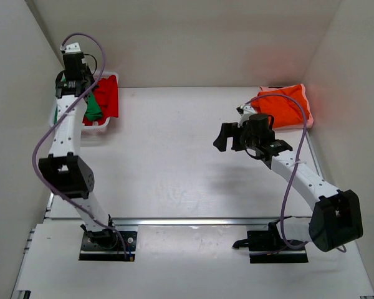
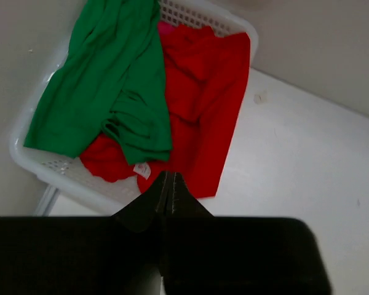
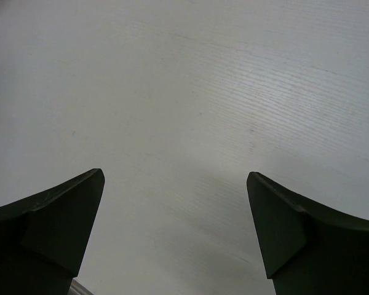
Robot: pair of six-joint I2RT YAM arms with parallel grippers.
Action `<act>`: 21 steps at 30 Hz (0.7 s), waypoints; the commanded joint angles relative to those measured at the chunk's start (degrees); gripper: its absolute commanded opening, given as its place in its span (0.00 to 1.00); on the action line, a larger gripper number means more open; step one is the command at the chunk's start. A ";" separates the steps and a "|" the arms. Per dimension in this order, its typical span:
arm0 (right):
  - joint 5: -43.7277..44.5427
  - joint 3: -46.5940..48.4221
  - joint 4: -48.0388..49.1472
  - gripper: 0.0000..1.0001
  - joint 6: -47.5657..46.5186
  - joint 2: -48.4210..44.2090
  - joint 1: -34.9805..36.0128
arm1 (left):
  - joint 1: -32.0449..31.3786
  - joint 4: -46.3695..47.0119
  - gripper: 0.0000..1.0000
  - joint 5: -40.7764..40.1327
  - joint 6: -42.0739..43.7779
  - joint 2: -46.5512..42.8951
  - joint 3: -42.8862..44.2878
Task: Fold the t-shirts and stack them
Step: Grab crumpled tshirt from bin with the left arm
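"Since the left gripper (image 2: 166, 184) hangs over the basket (image 2: 26, 150) at the upper left of the overhead view, why are its fingertips pressed together on nothing?"

"My guess is it's only lining up. The green t-shirt (image 2: 104, 86) lies crumpled on the red t-shirt (image 2: 203, 92), which spills over the rim. It must part its fingers before pinching either."

"And the right gripper (image 3: 175, 177)?"

"Fingers wide apart above bare table (image 3: 184, 74), right of centre, probably ready to help spread cloth."

"The orange t-shirt (image 1: 285, 107)?"

"It looks folded, at the upper right. Likely the stack's start."
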 commanded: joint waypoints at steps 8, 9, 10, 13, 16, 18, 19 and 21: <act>-5.16 2.35 4.50 1.00 -1.95 1.74 1.57 | 5.87 -0.55 0.42 -4.50 -4.58 25.65 21.12; -5.42 2.35 4.50 0.99 -1.86 2.17 1.83 | 6.05 0.67 0.52 -3.98 -5.01 27.95 22.78; -5.51 2.52 4.41 0.99 -1.78 2.87 2.09 | 6.66 1.11 0.53 -4.24 -4.75 29.80 23.75; -6.21 3.66 3.80 0.99 -2.56 4.54 2.18 | 7.28 1.73 0.56 -4.24 -5.19 34.72 27.08; -5.96 4.46 3.18 0.99 -2.39 6.30 2.35 | 8.16 1.21 0.62 -3.10 -5.01 39.55 28.50; -6.13 5.69 2.92 0.99 -2.65 7.18 1.92 | 8.17 0.42 0.65 -1.87 -4.93 41.66 29.91; -6.22 5.69 2.48 1.00 -2.65 7.45 1.83 | 7.99 -0.02 0.65 -2.39 -4.49 42.81 30.52; -6.13 6.13 3.00 0.99 -2.39 7.89 1.92 | 7.20 -0.11 0.44 -1.61 -3.09 45.53 31.67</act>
